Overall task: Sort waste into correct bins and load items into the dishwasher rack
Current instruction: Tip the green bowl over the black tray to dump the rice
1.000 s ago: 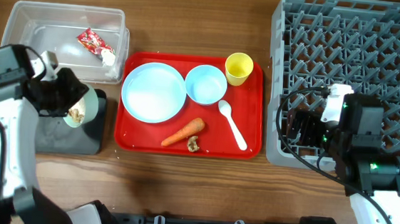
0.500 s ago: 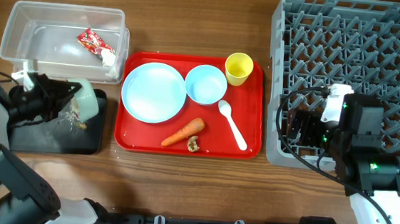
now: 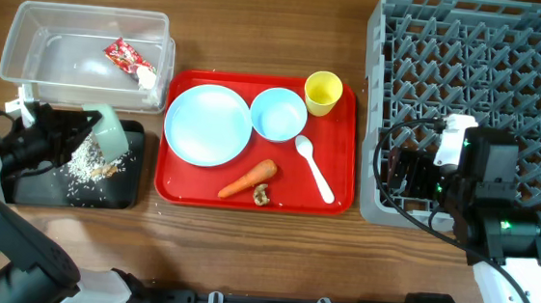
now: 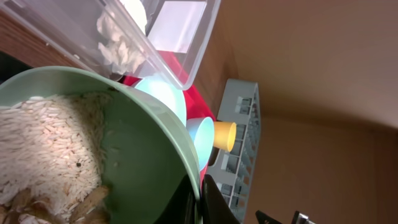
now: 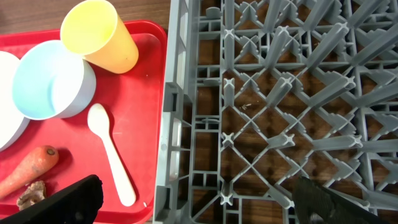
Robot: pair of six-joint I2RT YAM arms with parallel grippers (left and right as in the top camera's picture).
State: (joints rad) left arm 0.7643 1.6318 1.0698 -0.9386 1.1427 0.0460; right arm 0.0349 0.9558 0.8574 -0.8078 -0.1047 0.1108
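My left gripper (image 3: 81, 129) is shut on the rim of a pale green bowl (image 3: 110, 131), tipped on its side over the black tray (image 3: 35, 189). White rice and brown scraps (image 3: 88, 161) lie in the tray, and more rice is in the bowl (image 4: 56, 149). A carrot (image 3: 248, 179) and a scrap (image 3: 261, 197) lie on the red tray (image 3: 175, 191) with the plate (image 3: 208, 124), a blue bowl (image 3: 278, 113), the yellow cup (image 3: 323, 92) and the spoon (image 3: 314, 168). My right gripper (image 5: 196, 202) is open over the left edge of the rack (image 3: 490, 72).
The clear tub (image 3: 17, 35) behind the black tray holds a red-and-white wrapper (image 3: 128, 56) and a white tissue (image 3: 147, 80). The rack takes up the right side. Bare wood lies along the front edge.
The left arm swung left and tipped the bowl further, and rice and scraps have spilled onto the black tray. The right arm has not moved.
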